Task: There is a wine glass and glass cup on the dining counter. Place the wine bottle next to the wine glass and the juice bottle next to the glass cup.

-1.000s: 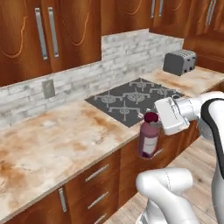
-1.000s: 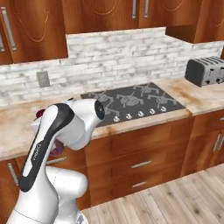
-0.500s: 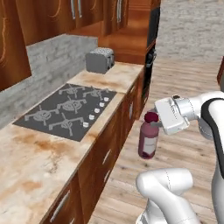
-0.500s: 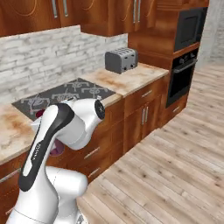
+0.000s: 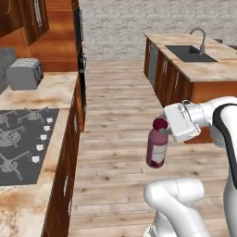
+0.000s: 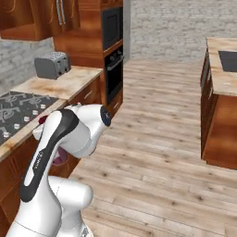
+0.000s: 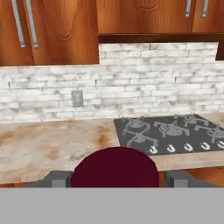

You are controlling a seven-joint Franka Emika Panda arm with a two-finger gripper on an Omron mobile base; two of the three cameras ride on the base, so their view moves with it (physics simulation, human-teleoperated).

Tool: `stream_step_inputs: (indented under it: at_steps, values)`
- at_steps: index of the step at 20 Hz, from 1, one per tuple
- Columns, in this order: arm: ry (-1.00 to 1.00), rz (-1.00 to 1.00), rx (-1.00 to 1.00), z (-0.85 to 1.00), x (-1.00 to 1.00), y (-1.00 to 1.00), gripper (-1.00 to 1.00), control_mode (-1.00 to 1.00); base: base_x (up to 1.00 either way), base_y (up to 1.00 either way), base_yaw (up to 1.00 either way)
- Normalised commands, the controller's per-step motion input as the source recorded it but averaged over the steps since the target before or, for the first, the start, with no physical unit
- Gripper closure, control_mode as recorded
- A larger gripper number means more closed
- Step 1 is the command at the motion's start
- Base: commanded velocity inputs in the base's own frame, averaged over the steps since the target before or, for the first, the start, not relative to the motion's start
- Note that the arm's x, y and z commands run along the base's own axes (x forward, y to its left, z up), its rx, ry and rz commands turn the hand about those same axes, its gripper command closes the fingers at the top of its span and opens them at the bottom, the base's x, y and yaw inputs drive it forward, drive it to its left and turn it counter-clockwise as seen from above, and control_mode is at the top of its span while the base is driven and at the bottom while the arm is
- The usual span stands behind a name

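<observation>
A dark red bottle with a maroon cap and a pale label hangs upright over the wooden floor in the left base view. My gripper is shut on its neck just under the cap. In the hand view the round cap sits between the two fingertips. In the right base view my arm covers most of the bottle. Whether it is the wine bottle or the juice bottle, I cannot tell. The wine glass and the glass cup are out of view.
A marble counter with a black cooktop and a silver toaster runs along the left. A wall oven stands beyond it. An island counter with a sink rises at the far right across open wooden floor.
The whole picture has swung as the base turned: the cooktop counter slid to the left and the island with the sink came into view. The bottle stays in the gripper as before.
</observation>
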Motion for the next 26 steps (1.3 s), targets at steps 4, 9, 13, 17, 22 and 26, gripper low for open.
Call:
stream_step_inputs:
  at_steps: [4, 9, 13, 17, 22, 26]
  values:
    - [0.0, 0.0, 0.0, 0.0, 0.0, 0.0, 1.0, 1.0, 0.08, -0.25, -0.66]
    - [0.0, 0.0, 0.0, 0.0, 0.0, 0.0, 1.0, 1.0, 0.55, -0.3, -0.23]
    - [0.0, 0.0, 0.0, 0.0, 0.0, 0.0, 1.0, 1.0, 0.88, -0.24, 0.0]
    - [0.0, 0.0, 0.0, 0.0, 0.0, 0.0, 1.0, 1.0, 0.91, -0.3, 0.01]
    - [0.0, 0.0, 0.0, 0.0, 0.0, 0.0, 1.0, 1.0, 0.81, -0.37, 0.07]
    - [0.0, 0.0, 0.0, 0.0, 0.0, 0.0, 1.0, 1.0, 0.61, -0.47, 0.11]
